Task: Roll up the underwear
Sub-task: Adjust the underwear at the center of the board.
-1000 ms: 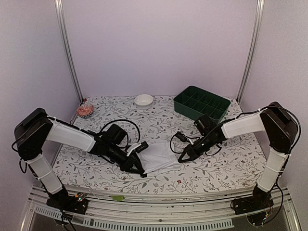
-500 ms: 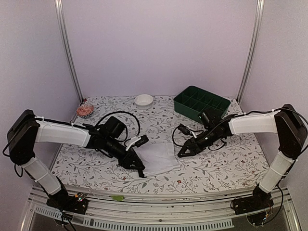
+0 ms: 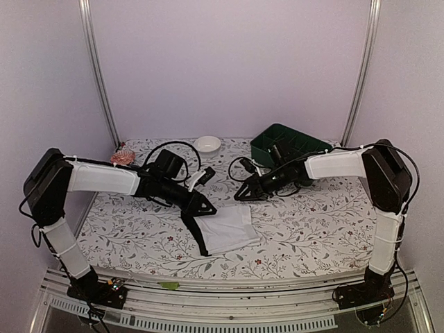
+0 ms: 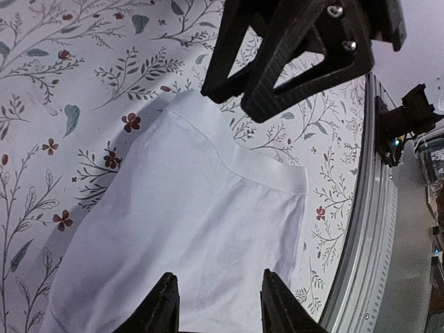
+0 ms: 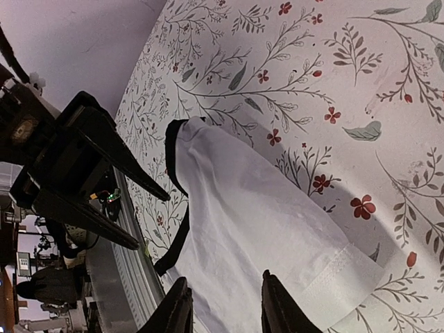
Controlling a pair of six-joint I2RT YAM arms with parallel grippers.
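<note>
Underwear point(image 3: 229, 229) lies flat and folded at 6 o'clock of table point(image 3: 319, 229) centre, waistband along its 9 o'clock edge. Left gripper point(image 3: 207, 206) hovers at its 11, right gripper point(image 3: 239, 197) at 1. Fingers apart on both, nothing held. Rolling looks not yet begun. Next move likely calls for descending, pinching one edge and turning it over evenly.

Nothing written can be read in any of the views: no words, labels, brand names, numbers or signs. The black waistband point(image 5: 179, 239) of the underwear point(image 3: 227, 229), which lies on the table just below the tips of the left gripper point(image 3: 207, 206), appears from above as a plain dark strip. In the right wrist view only its thin edge shows, beyond that claw's fingertips, too narrow to tell whether it carries any print.
</note>
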